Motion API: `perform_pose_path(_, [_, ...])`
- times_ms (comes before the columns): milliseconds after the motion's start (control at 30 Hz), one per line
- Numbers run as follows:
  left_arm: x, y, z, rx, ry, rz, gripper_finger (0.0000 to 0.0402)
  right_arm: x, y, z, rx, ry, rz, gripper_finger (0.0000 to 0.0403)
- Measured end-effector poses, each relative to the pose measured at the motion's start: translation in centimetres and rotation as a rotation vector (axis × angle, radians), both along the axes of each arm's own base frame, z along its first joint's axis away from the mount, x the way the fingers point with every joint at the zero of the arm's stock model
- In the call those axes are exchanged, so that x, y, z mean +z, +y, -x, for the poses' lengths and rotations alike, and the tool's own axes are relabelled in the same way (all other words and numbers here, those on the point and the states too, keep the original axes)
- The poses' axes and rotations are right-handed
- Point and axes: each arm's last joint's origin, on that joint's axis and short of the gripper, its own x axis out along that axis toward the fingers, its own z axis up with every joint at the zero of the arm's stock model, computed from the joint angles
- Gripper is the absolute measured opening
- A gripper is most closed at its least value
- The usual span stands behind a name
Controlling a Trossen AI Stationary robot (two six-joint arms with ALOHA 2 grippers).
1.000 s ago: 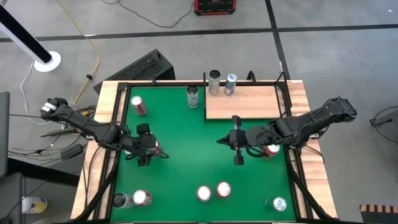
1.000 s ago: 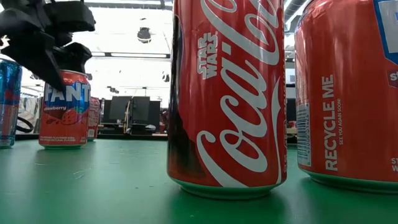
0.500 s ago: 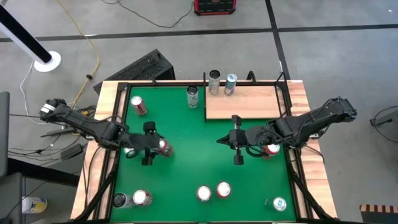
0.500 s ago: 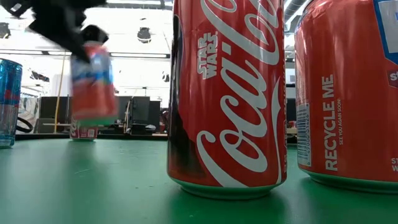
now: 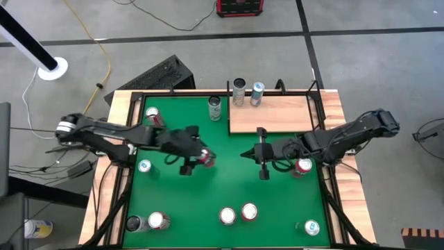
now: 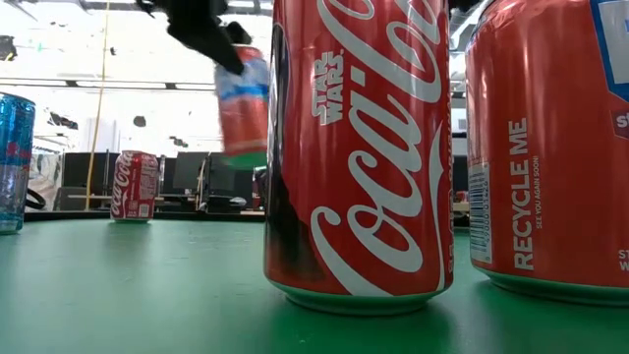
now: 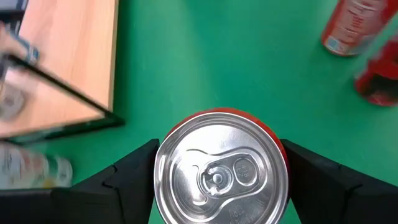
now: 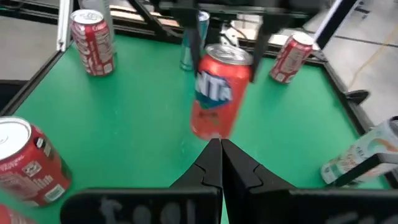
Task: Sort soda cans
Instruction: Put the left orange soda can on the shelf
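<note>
My left gripper [image 5: 196, 157] is shut on a red Fanta can [image 5: 206, 159] over the middle of the green mat [image 5: 229, 180]. The can also shows in the low view [image 6: 243, 108], in the left wrist view [image 7: 221, 174] and in the right wrist view [image 8: 217, 93]. My right gripper [image 5: 244, 154] is shut and empty [image 8: 221, 158], to the right of the held can, its fingers pointing at it. Other cans stand upright on the mat: a red one [image 5: 154, 117], a pale one [image 5: 215, 107], a teal-topped one [image 5: 144, 167]. My left gripper pinches the Fanta can between its two fingers [image 7: 134, 183] by two opposite sides just under the top rim [image 7: 163, 180]. The fingers come from above, pointing down. The can hangs below them, a little tilted, clear of the mat.
A wooden board [image 5: 277, 114] lies at the far right with two cans [image 5: 239, 90] [image 5: 257, 92] on its far edge. A red can [image 5: 303, 167] stands by my right arm. Two red cans [image 5: 227, 216] [image 5: 249, 211] stand near the front edge, others in the front corners [image 5: 158, 221] [image 5: 311, 227].
My left gripper has lifted the Fanta can clear of the mat and carried it toward the table's right, from the left side to near the middle. The can has tilted a little in the hold.
</note>
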Motion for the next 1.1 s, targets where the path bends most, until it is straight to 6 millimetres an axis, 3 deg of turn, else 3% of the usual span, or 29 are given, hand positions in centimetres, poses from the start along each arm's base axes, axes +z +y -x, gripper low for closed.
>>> perform_pose_path(300, [-2.4,2.8,-6.7,-0.026,0.071,0.011,0.0273,-2.9,-3.6,1.0,-0.032,-0.057,-0.103,0.0021])
perform_pose_path(533, [-5.0,3.5,-9.8,-0.047,0.129,0.049,0.0273,-4.1,-3.5,1.1,-0.033,-0.029,-0.118,0.0021])
perform_pose_path(733, [-5.6,3.5,-10.4,-0.068,0.143,0.049,0.0274,-4.5,-2.7,1.0,-0.002,-0.004,-0.112,0.0021])
perform_pose_path(933, [-5.4,3.3,-10.4,-0.068,0.135,0.047,0.0376,-4.6,-2.5,1.1,0.006,0.002,-0.116,0.0021])
perform_pose_path(1100, [-3.8,3.2,-9.6,-0.064,0.111,0.051,0.0379,-4.6,-2.5,1.1,0.005,0.002,-0.116,0.0031])
